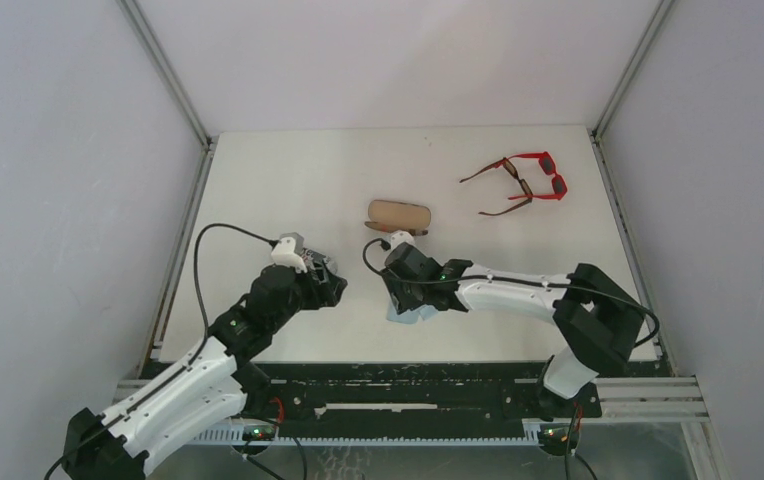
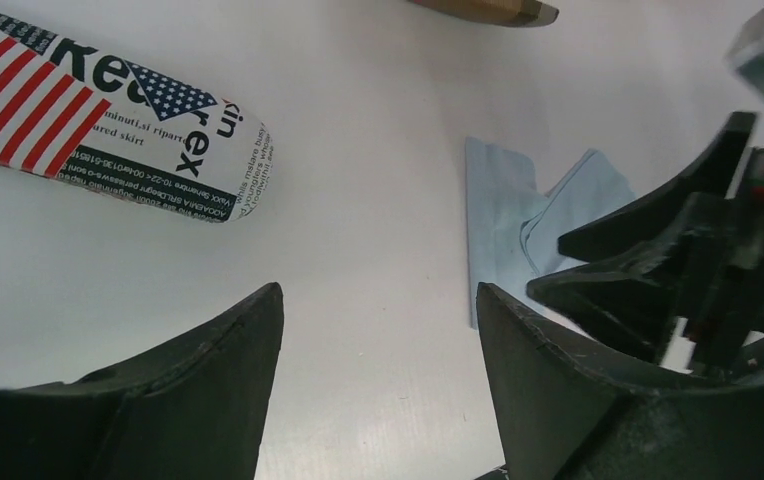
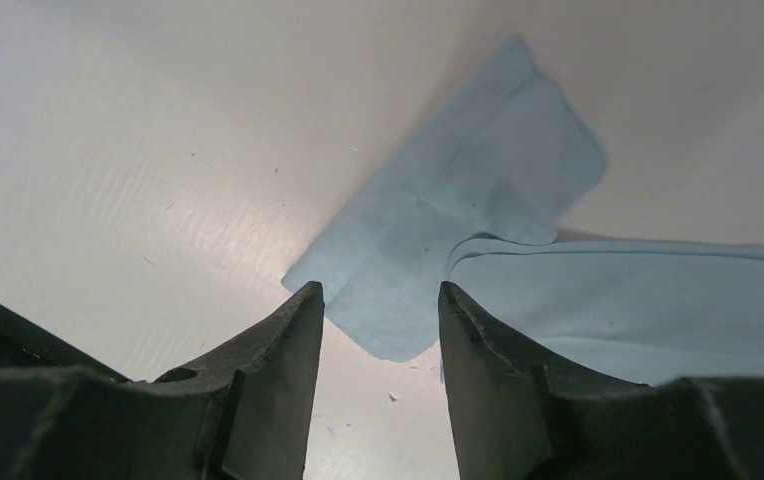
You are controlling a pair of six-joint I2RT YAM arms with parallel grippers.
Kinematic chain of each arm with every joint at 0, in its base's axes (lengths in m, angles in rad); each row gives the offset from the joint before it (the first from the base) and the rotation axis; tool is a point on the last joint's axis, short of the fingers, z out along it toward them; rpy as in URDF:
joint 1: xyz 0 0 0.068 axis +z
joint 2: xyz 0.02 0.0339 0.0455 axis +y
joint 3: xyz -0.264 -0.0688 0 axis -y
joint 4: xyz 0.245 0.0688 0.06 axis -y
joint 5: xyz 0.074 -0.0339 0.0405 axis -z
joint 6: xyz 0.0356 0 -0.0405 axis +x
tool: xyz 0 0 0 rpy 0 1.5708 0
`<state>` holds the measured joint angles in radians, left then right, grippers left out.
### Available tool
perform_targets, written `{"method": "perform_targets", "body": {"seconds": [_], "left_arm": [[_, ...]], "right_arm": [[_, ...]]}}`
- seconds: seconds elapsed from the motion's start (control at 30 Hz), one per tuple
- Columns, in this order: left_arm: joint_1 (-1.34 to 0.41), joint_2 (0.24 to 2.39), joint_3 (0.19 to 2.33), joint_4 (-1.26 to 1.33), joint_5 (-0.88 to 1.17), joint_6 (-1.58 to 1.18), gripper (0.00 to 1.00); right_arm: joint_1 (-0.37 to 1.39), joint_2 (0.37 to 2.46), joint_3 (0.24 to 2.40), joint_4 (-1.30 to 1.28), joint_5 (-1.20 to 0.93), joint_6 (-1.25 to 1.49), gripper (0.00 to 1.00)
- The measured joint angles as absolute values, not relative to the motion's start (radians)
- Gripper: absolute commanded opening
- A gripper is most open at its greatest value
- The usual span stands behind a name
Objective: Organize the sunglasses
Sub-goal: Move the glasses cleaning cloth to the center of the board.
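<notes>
**Cloth Step in Hand; Sunglasses (image 1: 548, 165) Not Yet Handled**

Both arms work at the near part of the table (image 1: 288, 170). The right gripper (image 3: 380, 330) hovers low over the light blue cloths (image 3: 518, 200). Its jaws are partly apart, with a cloth corner lying in the gap and nothing clamped. The left gripper (image 2: 378, 380) stands wide and empty between the flag-print case (image 2: 108, 120) and the cloths.

The red pair (image 1: 556, 186) and the brown pair (image 1: 520, 188) lie together at the far right, temples unfolded, well apart from both grippers. The brown case (image 1: 400, 214) lies between them and the grippers.

Judge this as preparation, with the main work ahead. To lift the cloth, bring the right fingertips down to the table surface before you close, since the fabric lies flat and thin. After that, expect a long reach to the far right, and separate the two frames carefully, as their thin temples may be interlocked
</notes>
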<state>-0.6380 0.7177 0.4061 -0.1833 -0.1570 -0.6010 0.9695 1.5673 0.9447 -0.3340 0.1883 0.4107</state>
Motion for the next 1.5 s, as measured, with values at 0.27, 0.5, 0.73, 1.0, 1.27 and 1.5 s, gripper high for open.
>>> {"method": "perform_targets", "body": {"seconds": [0.27, 0.5, 0.73, 1.0, 1.27, 1.5], "left_arm": [[-0.638, 0.594, 0.371, -0.218, -0.220, -0.646, 0.73], [-0.638, 0.508, 0.344, -0.260, -0.264, -0.673, 0.73], [-0.638, 0.488, 0.342, -0.295, -0.281, -0.682, 0.73], [-0.638, 0.466, 0.342, -0.312, -0.286, -0.683, 0.72], [-0.638, 0.439, 0.333, -0.326, -0.286, -0.690, 0.72], [-0.638, 0.392, 0.326, -0.361, -0.296, -0.693, 0.71]], "right_arm": [[1.013, 1.652, 0.960, -0.323, 0.147, 0.464, 0.45], [1.030, 1.718, 1.005, -0.315, 0.119, 0.487, 0.45], [1.057, 1.796, 1.084, -0.377, 0.162, 0.505, 0.38], [1.091, 1.812, 1.103, -0.433, 0.231, 0.539, 0.16], [1.105, 1.812, 1.103, -0.441, 0.249, 0.533, 0.00], [1.136, 1.809, 1.102, -0.360, 0.128, 0.485, 0.00]]}}
